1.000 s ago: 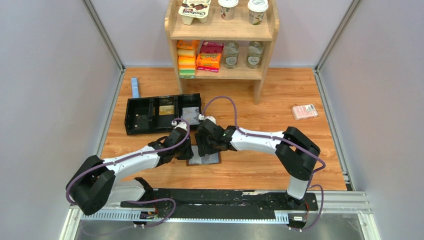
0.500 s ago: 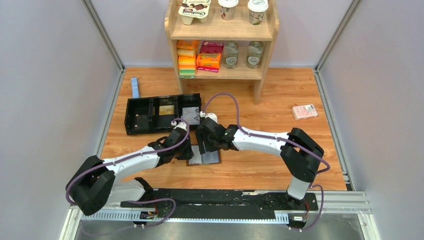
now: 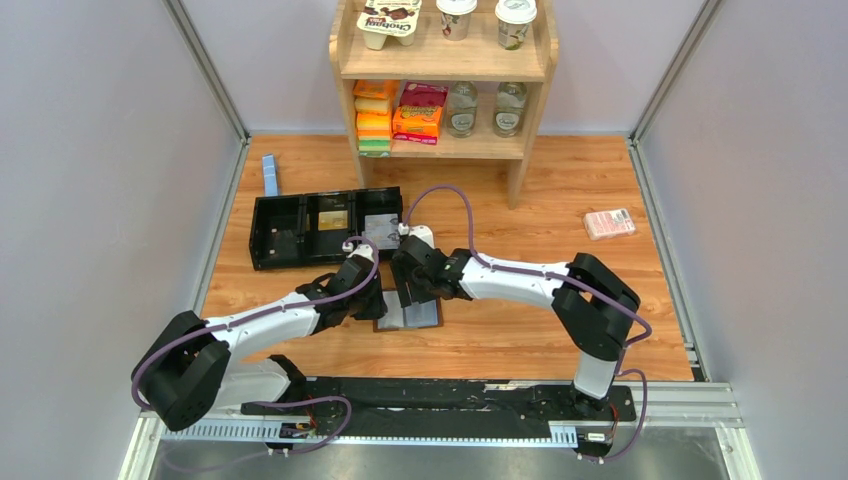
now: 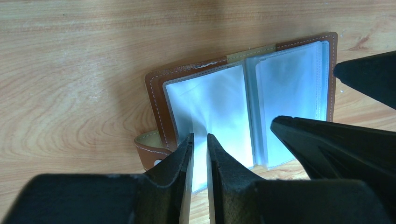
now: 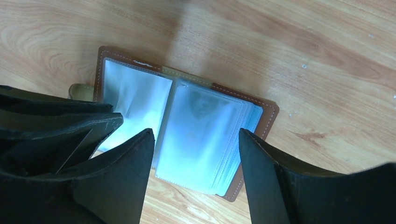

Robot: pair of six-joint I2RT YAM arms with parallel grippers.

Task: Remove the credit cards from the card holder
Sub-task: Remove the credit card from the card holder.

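Note:
The card holder [image 3: 420,317] lies open on the wood table, brown edging around pale clear sleeves [image 5: 205,126]. My left gripper [image 4: 198,136] sits on its left half [image 4: 210,98], jaws a narrow slit apart, and the clear sleeve puckers up toward the tips. My right gripper [image 5: 195,135] hovers open over the right stack of sleeves, one finger on each side. In the top view both grippers [image 3: 375,300] [image 3: 410,292] meet over the holder. A pale grey card [image 3: 381,228] lies in the black tray's right compartment. I cannot tell whether credit cards remain inside the sleeves.
A long black compartmented tray [image 3: 270,228] lies just beyond the holder. A narrow blue strip [image 3: 269,174] is at the far left. A pink-red packet [image 3: 609,223] rests far right. A wooden shelf [image 3: 520,160] with goods stands at the back.
My right gripper has opened a little wider and shifted slightly away over the holder. The left gripper and the holder have stayed put.

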